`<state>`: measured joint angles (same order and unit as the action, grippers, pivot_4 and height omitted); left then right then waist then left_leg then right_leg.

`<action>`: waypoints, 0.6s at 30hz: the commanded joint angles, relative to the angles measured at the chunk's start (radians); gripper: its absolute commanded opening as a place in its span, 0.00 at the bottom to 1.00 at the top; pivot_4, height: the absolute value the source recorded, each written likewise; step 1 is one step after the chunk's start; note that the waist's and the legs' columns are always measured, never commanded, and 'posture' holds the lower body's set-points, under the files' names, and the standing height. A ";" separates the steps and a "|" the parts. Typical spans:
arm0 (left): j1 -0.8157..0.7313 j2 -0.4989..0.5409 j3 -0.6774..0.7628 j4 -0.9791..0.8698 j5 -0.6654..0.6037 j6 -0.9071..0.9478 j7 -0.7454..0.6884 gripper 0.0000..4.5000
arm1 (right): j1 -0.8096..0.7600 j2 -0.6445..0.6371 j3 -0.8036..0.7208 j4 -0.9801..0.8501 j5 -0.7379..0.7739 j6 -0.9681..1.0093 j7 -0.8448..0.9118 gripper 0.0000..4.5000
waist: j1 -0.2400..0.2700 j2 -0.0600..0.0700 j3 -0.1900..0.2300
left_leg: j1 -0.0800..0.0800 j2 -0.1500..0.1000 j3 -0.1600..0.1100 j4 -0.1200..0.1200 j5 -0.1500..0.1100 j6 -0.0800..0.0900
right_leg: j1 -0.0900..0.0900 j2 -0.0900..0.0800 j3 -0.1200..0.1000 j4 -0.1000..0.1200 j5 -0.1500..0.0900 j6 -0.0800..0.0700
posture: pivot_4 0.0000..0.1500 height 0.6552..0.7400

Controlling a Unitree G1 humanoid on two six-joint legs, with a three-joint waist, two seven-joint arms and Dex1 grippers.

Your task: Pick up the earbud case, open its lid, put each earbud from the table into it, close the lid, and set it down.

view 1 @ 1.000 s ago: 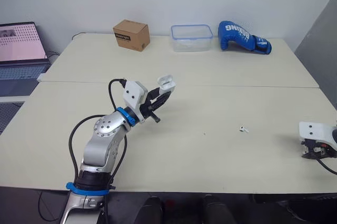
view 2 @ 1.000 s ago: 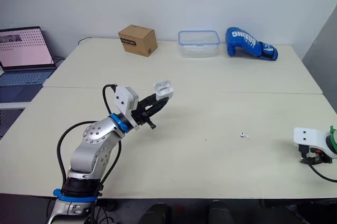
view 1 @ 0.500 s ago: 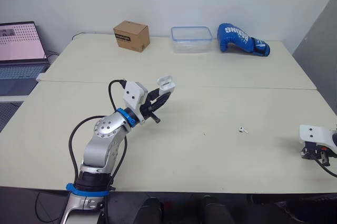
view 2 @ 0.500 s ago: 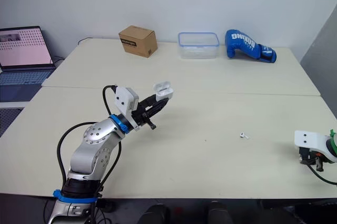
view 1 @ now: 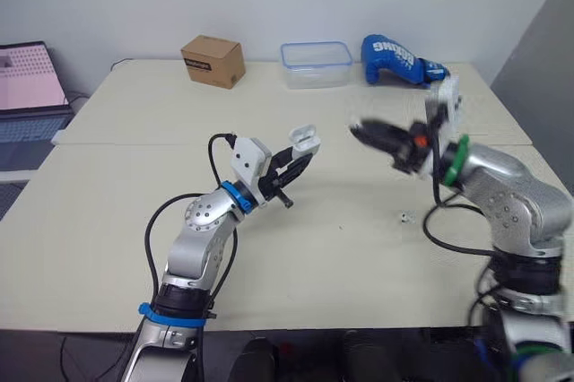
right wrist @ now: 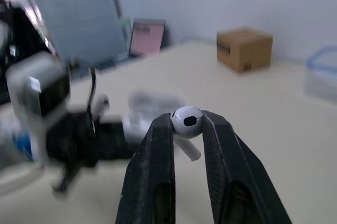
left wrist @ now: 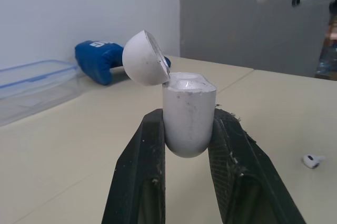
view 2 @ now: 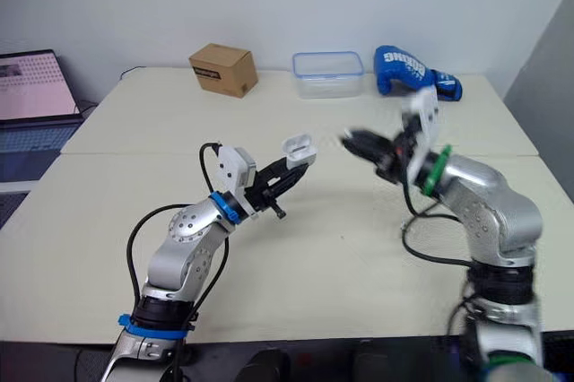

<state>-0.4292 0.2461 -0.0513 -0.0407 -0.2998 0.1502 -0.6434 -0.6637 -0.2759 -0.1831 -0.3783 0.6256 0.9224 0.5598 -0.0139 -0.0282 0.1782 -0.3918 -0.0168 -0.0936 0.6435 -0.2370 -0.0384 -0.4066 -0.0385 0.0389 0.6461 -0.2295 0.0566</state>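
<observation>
Left wrist view: my left gripper (left wrist: 189,115) clamps the case (left wrist: 188,129) upright, lid (left wrist: 143,58) open; my raised right gripper (right wrist: 188,119) pinches an earbud (right wrist: 187,122).

The left gripper (view 2: 289,163) clamps the case (view 2: 299,147), lid open, above the table (view 2: 108,185). The right gripper (view 2: 354,143), blurred, hangs near it, pointing towards it. Box (view 2: 222,69), tub (view 2: 327,73) and glove (view 2: 415,71) line the far edge
</observation>
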 commanded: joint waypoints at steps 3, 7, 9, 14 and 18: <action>-0.089 -0.035 0.012 0.027 0.009 -0.048 0.033 0.16 | 0.027 0.151 0.056 -0.065 -0.008 -0.020 -0.207 0.08 | 0.013 0.000 0.000 | -0.005 -0.005 0.000 0.002 0.000 0.000 | -0.004 -0.005 0.001 0.000 0.000 0.000 | 1.00 1.00; -0.115 -0.043 0.010 0.041 0.011 -0.050 0.035 0.16 | 0.013 0.187 0.089 -0.036 -0.028 -0.054 -0.245 0.08 | 0.008 0.000 0.000 | -0.005 -0.007 0.003 0.002 0.000 0.000 | -0.004 -0.007 0.002 0.000 0.001 0.001 | 1.00 1.00; -0.118 -0.047 0.008 0.041 0.012 -0.050 0.035 0.16 | 0.015 0.188 0.110 -0.020 -0.040 -0.080 -0.247 0.08 | 0.004 0.000 0.000 | -0.004 -0.006 0.003 0.001 0.000 0.000 | -0.004 -0.006 0.002 0.000 0.001 0.001 | 1.00 1.00; -0.107 -0.049 -0.003 0.028 0.014 -0.049 0.028 0.16 | 0.026 0.198 0.133 0.017 -0.053 -0.129 -0.249 0.08 | -0.012 0.000 0.000 | -0.004 -0.004 0.002 0.001 0.000 0.000 | -0.005 -0.004 0.002 0.001 0.001 0.001 | 1.00 1.00; -0.098 -0.048 -0.005 0.016 0.016 -0.046 0.028 0.16 | 0.021 0.199 0.141 0.033 -0.049 -0.139 -0.251 0.08 | -0.017 0.000 0.000 | -0.003 -0.003 0.002 0.001 0.000 0.000 | -0.005 -0.003 0.002 0.001 0.001 0.001 | 1.00 1.00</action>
<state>-0.5267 0.2004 -0.0549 0.0173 -0.2851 0.1220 -0.6197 -0.6298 -0.0792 -0.0456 -0.3298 0.5706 0.8093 0.3059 -0.0311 -0.0277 0.1783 -0.3953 -0.0200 -0.0915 0.6442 -0.2370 -0.0385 -0.4112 -0.0413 0.0408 0.6476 -0.2287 0.0579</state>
